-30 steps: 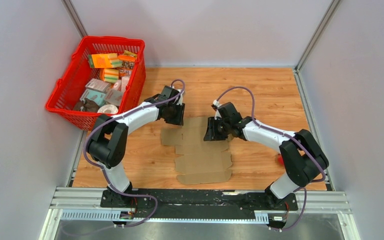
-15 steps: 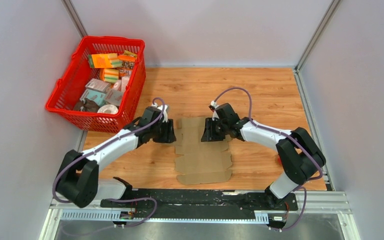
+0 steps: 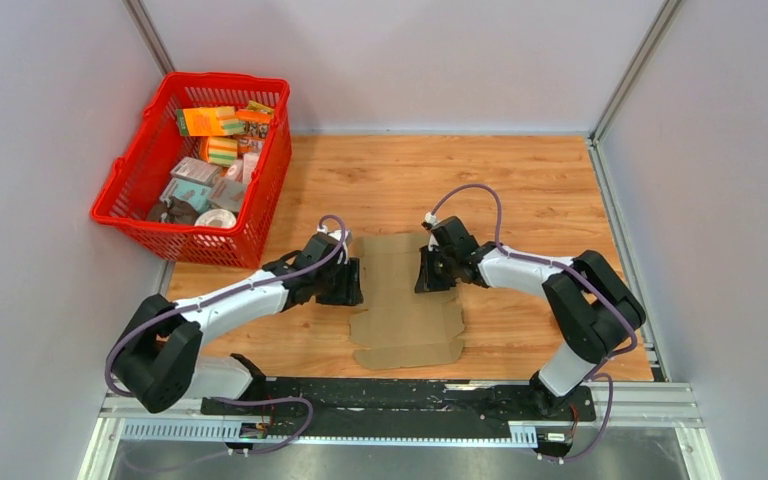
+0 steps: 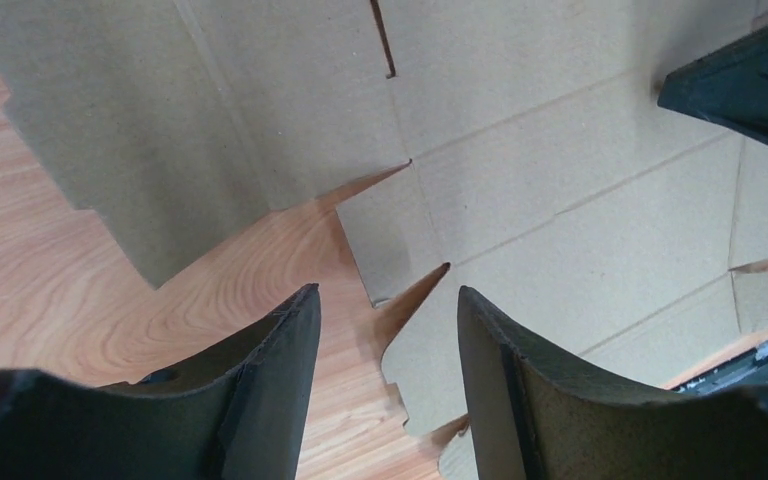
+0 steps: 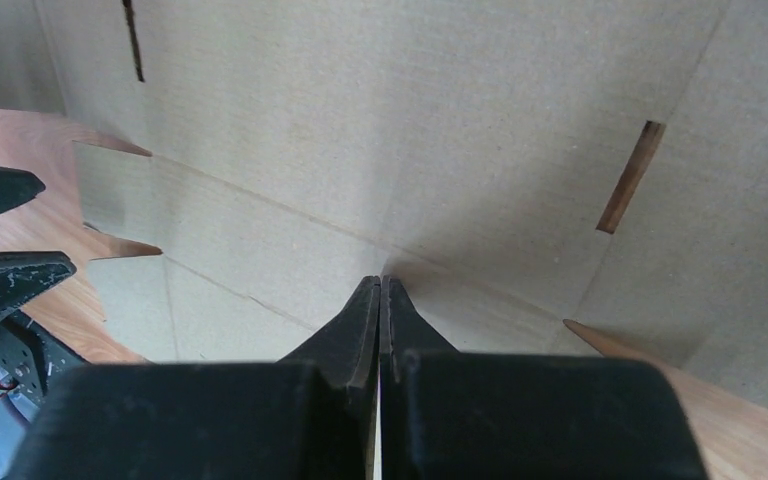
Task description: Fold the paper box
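Note:
The paper box point(image 3: 407, 318) is a flat brown die-cut sheet with tabbed flaps, lying on the wooden table between the two arms. My left gripper point(image 3: 348, 284) is at the sheet's left edge. In the left wrist view this gripper point(image 4: 385, 295) stands open, with a small tab of the sheet point(image 4: 560, 170) and bare wood in the gap. My right gripper point(image 3: 428, 274) is over the sheet's right side. In the right wrist view it point(image 5: 380, 282) is shut with nothing between the fingers, tips down at the cardboard point(image 5: 410, 130) by a crease.
A red mesh basket point(image 3: 225, 78) of printed packets stands at the back left, close behind the left arm. A small red thing point(image 3: 560, 320) lies by the right arm's base. Grey walls close in on three sides, and a metal rail point(image 3: 400, 405) runs along the near edge.
The left arm has swung nearer and lower to the sheet's left edge, and its jaws have widened. The right gripper has shut and settled slightly nearer on the sheet.

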`<move>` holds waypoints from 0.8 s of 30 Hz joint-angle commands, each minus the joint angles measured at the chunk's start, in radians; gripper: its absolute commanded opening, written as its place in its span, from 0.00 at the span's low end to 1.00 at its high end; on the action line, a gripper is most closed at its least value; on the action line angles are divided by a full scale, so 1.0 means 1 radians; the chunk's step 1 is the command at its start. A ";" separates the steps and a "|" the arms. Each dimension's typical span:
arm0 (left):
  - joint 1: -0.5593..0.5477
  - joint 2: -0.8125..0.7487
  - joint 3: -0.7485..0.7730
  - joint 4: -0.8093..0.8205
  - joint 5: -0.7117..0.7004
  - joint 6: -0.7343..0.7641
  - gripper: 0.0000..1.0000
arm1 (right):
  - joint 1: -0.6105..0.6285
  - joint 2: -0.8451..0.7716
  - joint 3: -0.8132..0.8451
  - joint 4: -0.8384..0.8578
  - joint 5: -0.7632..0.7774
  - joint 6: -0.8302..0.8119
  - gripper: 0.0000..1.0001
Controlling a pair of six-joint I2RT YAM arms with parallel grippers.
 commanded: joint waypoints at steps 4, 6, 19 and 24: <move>-0.001 0.095 0.019 0.124 0.064 -0.067 0.60 | 0.004 0.024 -0.010 0.062 0.022 0.005 0.00; -0.007 0.133 0.030 0.133 0.072 -0.073 0.59 | 0.004 0.027 -0.007 0.062 0.022 0.004 0.00; -0.087 0.155 0.085 0.192 0.058 -0.097 0.51 | 0.005 0.047 -0.025 0.095 0.002 0.028 0.00; -0.098 0.173 0.105 0.227 0.062 -0.120 0.51 | 0.005 0.053 -0.039 0.107 0.002 0.042 0.00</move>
